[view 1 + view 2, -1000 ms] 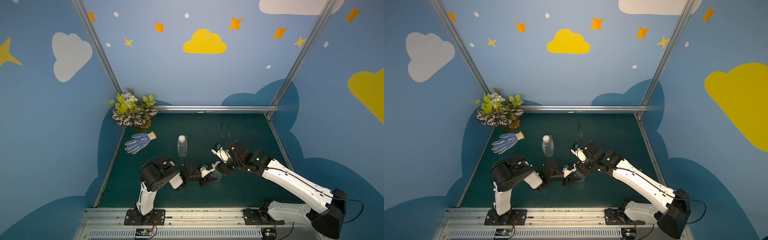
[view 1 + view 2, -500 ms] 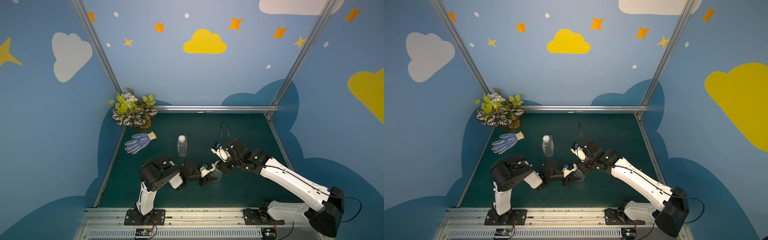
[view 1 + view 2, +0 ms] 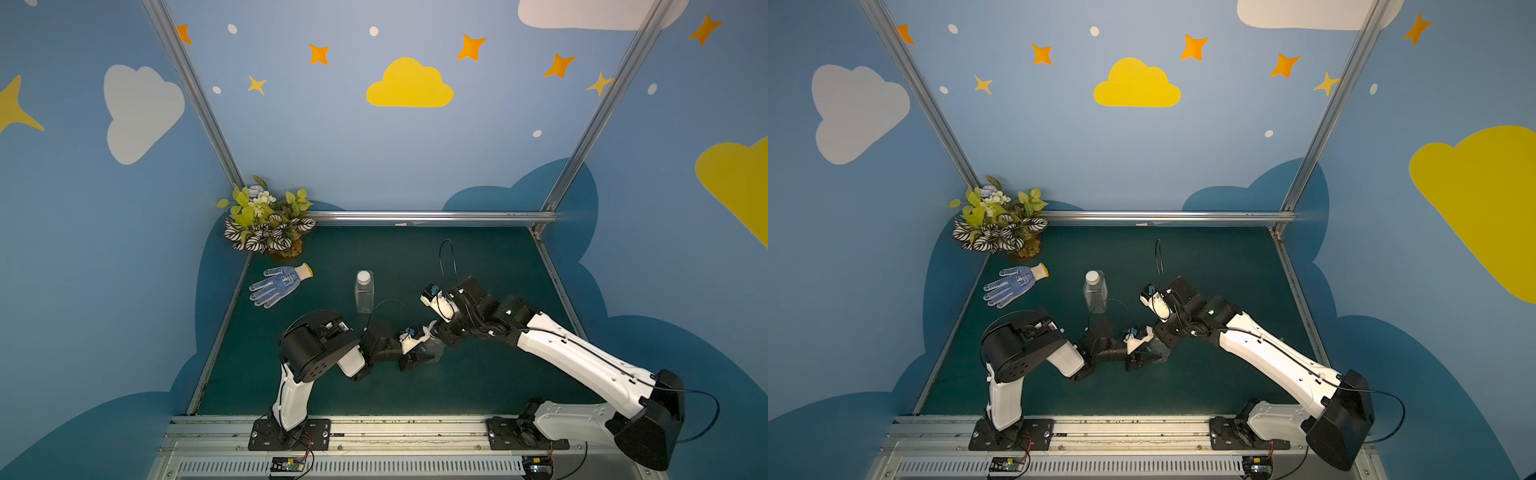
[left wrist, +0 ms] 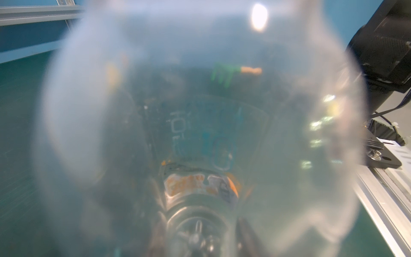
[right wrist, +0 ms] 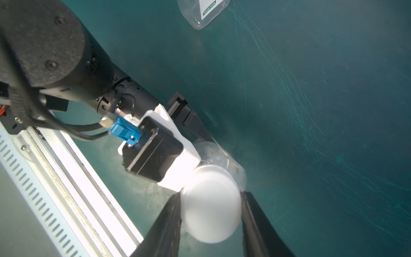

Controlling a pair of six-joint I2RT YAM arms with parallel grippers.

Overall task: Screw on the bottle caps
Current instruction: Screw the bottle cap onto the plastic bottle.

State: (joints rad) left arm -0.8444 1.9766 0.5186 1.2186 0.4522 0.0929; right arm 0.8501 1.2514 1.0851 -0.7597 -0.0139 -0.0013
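The white cap [image 5: 210, 204] is pinched between the two black fingers [image 5: 169, 224] of the right gripper [image 5: 211, 195]. Both fingers touch its rim, so this gripper is closed on the cap. Just beyond the fingertips the cap meets the neck of the round bottle [image 5: 222, 153], which is clear and lies tilted, low over the green mat [image 3: 478, 257]. The left gripper [image 3: 419, 356] grips this bottle by its body: in the right wrist view one of its fingers runs along the bottle's side, and in the left wrist view the blurred bottle fills nearly the whole picture. Whether the thread has caught I cannot tell.

The step in hand seems to be the turning of this cap. To do it well, I think, the right gripper should hold the cap's axis in line with the neck, press only lightly toward the left gripper, and turn about that axis. A cap set askew would cross the thread. The left gripper must hold firm so that the bottle does not roll with the cap.

Well apart from both grippers, on their far side, the rectangular bottle [image 3: 364, 293] stands upright with the other cap [image 3: 364, 276] on it.
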